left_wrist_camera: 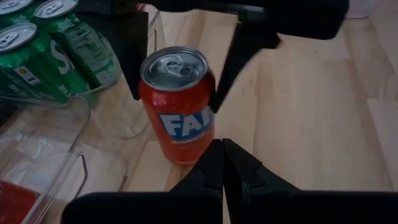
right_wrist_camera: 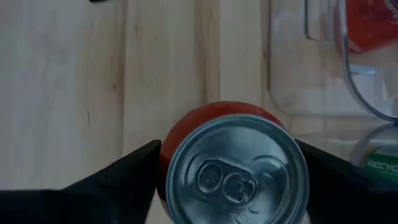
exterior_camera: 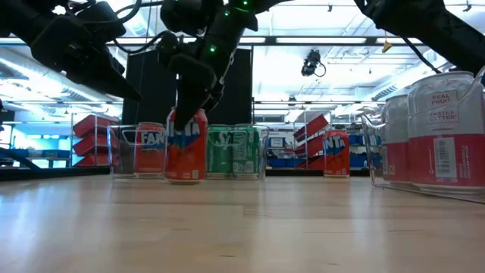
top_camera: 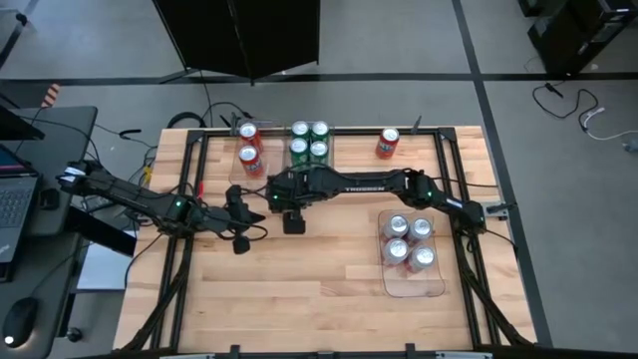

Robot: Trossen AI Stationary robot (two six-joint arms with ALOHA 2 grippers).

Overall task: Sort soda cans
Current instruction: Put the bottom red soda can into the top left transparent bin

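A red can (left_wrist_camera: 177, 102) stands upright on the table (top_camera: 299, 289), just in front of the trays at the back. Its label shows white letters "FA" in the left wrist view and "NTA" in the low view, so it reads as Fanta. The right gripper (left_wrist_camera: 177, 93) straddles it from above, a finger on each side; the fingers stand apart, and I cannot tell whether they touch the can. The left gripper (left_wrist_camera: 222, 155) sits just beside the can, fingers pressed together, holding nothing.

Behind, a clear tray (top_camera: 247, 172) holds two more red cans (top_camera: 249, 145), one lettered "FAN". Next to it four green cans (top_camera: 309, 142) stand packed together. Another red can (top_camera: 388, 144) stands alone near the back edge. On the right, a tray (top_camera: 414, 284) holds four silver-white cans (top_camera: 410, 242); one label reads "REAL FRUIT".
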